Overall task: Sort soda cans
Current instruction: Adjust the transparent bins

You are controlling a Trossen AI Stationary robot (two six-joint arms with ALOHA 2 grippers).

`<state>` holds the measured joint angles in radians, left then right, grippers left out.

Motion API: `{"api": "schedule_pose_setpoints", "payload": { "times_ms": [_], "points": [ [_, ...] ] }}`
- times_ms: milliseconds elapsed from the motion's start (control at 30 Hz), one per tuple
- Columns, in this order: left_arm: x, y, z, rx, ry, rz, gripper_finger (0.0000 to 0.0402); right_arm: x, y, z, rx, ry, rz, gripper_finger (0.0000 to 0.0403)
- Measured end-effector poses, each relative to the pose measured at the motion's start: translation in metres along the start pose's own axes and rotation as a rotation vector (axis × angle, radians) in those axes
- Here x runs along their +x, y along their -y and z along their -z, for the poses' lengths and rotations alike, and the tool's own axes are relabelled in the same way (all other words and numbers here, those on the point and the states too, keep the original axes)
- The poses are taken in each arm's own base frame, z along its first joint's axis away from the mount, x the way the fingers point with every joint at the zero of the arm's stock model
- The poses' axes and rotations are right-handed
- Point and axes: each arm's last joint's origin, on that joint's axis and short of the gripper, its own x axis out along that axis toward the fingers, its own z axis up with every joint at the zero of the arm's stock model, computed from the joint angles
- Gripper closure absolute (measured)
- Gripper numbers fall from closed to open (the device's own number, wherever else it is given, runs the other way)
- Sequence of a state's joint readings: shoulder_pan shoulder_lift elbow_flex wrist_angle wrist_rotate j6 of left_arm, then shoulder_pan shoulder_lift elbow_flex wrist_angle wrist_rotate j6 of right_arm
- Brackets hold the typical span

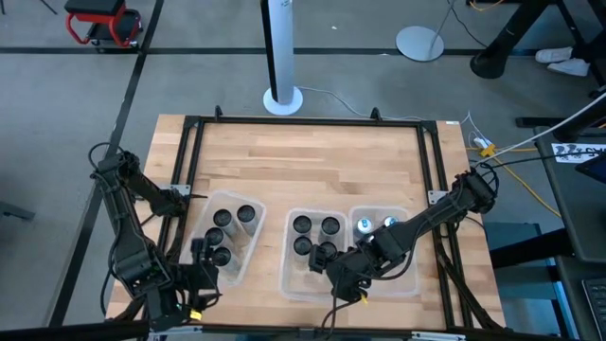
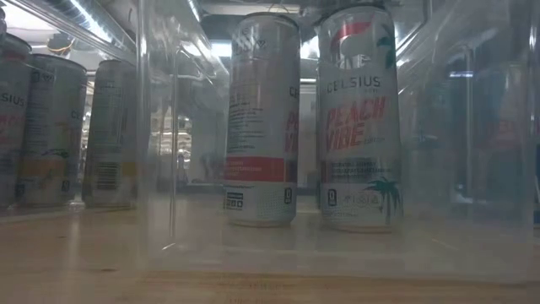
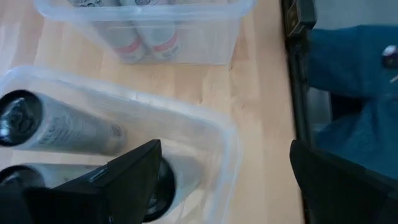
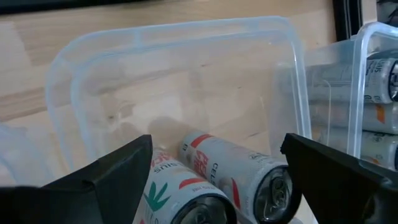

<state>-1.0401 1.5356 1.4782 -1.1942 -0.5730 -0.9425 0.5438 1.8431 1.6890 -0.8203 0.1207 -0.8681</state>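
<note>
I am holding the right gripper (image 1: 333, 270) with jaws apart over the middle bin (image 1: 295, 284), where four Celsius cans (image 1: 315, 238) are standing. My left gripper (image 1: 202, 275), jaws also apart, is hovering beside the left bin (image 1: 248, 248), four cans (image 1: 227, 230) inside. The right bin (image 1: 409, 281) is holding two blue-white cans (image 1: 376, 224) on the surface (image 1: 303, 170).

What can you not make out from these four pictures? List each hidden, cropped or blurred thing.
- High view: can labels too small to read; the right claw covers part of the middle bin.
- Low view: cans hazy behind the bin wall; neither claw shows.
- Left wrist view: the left claw's finger hides a can's neighbour.
- Right wrist view: can cut off by the edge.
</note>
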Motion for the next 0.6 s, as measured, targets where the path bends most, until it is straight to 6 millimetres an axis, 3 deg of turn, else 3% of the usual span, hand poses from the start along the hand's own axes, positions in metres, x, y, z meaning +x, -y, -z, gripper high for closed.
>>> {"api": "schedule_pose_setpoints", "payload": {
  "times_ms": [300, 600],
  "points": [
    [-0.001, 0.005, 0.002, -0.056, -0.034, 0.056, 0.0059, 0.0, 0.0, 0.0, 0.001, 0.0, 0.0, 0.0039],
    [0.007, 0.012, 0.028, -0.178, -0.243, -0.063, 0.0059, 0.0, 0.0, 0.0, 0.001, 0.001, 0.002, 0.0039]
  ]
}}
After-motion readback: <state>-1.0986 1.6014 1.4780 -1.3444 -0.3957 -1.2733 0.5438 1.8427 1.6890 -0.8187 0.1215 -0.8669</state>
